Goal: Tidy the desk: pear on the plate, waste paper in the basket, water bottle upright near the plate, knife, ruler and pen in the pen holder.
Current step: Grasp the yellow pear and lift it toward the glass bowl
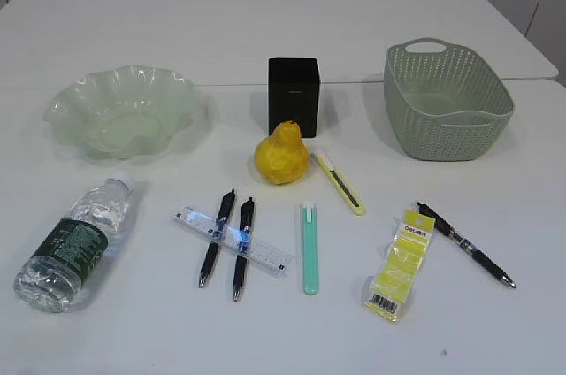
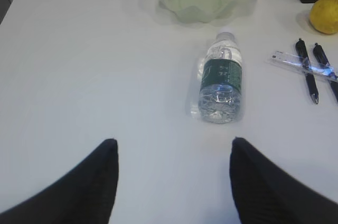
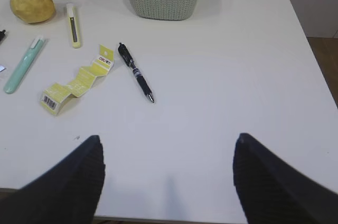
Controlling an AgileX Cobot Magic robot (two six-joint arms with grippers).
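I count three black pens: two (image 1: 210, 248) (image 1: 241, 248) under the one ruler (image 1: 232, 240), one (image 1: 465, 244) apart. One mint-green knife (image 1: 309, 248), one yellow knife (image 1: 340, 183), one yellow paper strip (image 1: 398, 264). One each: pear (image 1: 281, 155), water bottle (image 1: 75, 244), plate (image 1: 121, 110), basket (image 1: 445, 99), pen holder (image 1: 294, 95).

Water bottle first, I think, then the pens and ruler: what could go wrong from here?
1. The water bottle lies on its side on the smooth desk; being round, it may roll away as the jaws close.
2. The ruler lies on top of two black pens; lifting any one could drag the others.
3. The pear sits right in front of the pen holder, so a low approach could knock it.
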